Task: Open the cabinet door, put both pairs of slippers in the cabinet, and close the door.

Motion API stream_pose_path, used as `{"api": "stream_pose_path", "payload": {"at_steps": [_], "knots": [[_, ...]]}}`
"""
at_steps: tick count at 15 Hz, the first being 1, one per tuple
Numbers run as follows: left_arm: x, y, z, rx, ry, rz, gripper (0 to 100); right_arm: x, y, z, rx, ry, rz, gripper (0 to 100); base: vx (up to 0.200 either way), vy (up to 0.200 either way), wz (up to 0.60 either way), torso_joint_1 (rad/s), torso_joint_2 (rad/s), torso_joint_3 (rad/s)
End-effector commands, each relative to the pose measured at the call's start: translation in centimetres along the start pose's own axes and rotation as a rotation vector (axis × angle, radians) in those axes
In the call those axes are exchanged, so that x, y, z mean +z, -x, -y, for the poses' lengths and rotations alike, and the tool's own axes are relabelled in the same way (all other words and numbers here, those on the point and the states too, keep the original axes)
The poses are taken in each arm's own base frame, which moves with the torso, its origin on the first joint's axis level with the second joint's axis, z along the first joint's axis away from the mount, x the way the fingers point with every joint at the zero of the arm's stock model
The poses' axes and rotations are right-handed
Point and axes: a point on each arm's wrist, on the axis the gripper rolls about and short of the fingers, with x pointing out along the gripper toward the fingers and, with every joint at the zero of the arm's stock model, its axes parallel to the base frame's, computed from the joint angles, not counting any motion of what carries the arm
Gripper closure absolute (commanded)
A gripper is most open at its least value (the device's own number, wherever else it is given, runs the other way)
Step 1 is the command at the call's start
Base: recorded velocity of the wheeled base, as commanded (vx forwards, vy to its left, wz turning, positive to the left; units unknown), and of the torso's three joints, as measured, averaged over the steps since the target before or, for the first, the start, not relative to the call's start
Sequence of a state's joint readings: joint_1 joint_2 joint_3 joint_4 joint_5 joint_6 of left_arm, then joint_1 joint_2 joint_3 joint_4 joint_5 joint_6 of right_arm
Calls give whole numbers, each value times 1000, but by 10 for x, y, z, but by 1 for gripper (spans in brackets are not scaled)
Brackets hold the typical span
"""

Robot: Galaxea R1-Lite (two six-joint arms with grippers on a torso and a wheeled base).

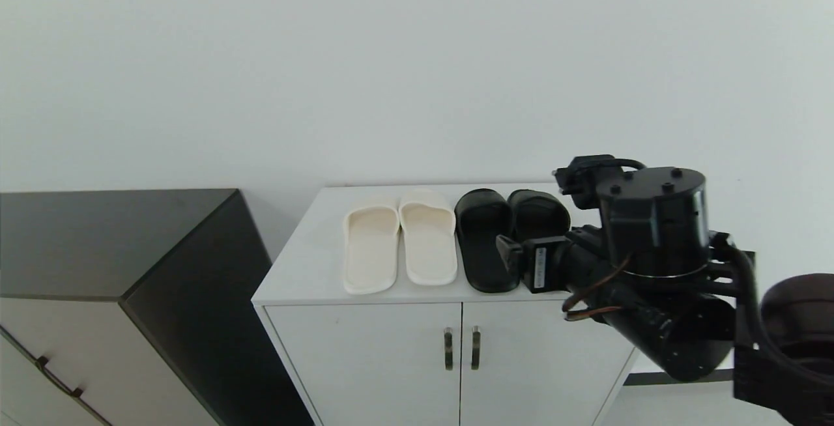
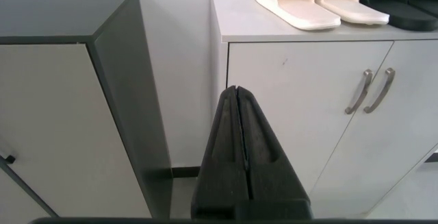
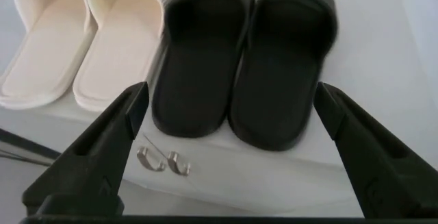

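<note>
Slippers [image 1: 427, 243]: set atop closed cabinet [image 1: 296, 276], white pair [image 1: 371, 250] left, black pair [image 1: 482, 243] right. Likely light, soft, bendy; best pinched across the strap. Poised over black with right fingers [image 3: 102, 155] wide; left fingers [image 2: 226, 135] pressed together.

The head camera looks forward and down on the white cabinet [image 1: 365, 361] from some way off. The left wrist's sits low, facing the doors [image 2: 301, 107]. The right wrist's hangs close over the black slippers [image 3: 198, 66], which all three share.
</note>
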State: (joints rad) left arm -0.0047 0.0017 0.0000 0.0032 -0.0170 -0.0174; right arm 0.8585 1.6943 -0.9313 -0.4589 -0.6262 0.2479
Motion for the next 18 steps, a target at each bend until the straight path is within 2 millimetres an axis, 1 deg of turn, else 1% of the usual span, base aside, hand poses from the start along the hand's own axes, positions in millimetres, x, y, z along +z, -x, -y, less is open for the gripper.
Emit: {"api": "stream_pose_path", "payload": {"at_steps": [1,4,7,10,14,18], "knots": [[0,0,0,0,2,0,100,-11,-41,-12,-66,19,-14,0,0,0,0,0,0,0],[0,0,0,0,2,0,100,-14,-69,-11,-113,27,-19,0,0,0,0,0,0,0],[0,0,0,2,2,0,100,-12,-97,-8,-155,10,-10,0,0,0,0,0,0,0],[0,0,0,2,2,0,100,-19,-125,-5,-189,6,-15,0,0,0,0,0,0,0],[0,0,0,2,2,0,100,-23,-136,-9,-190,4,-15,0,0,0,0,0,0,0],[0,0,0,0,2,0,100,-22,-161,-2,-222,-6,2,0,0,0,0,0,0,0]]}}
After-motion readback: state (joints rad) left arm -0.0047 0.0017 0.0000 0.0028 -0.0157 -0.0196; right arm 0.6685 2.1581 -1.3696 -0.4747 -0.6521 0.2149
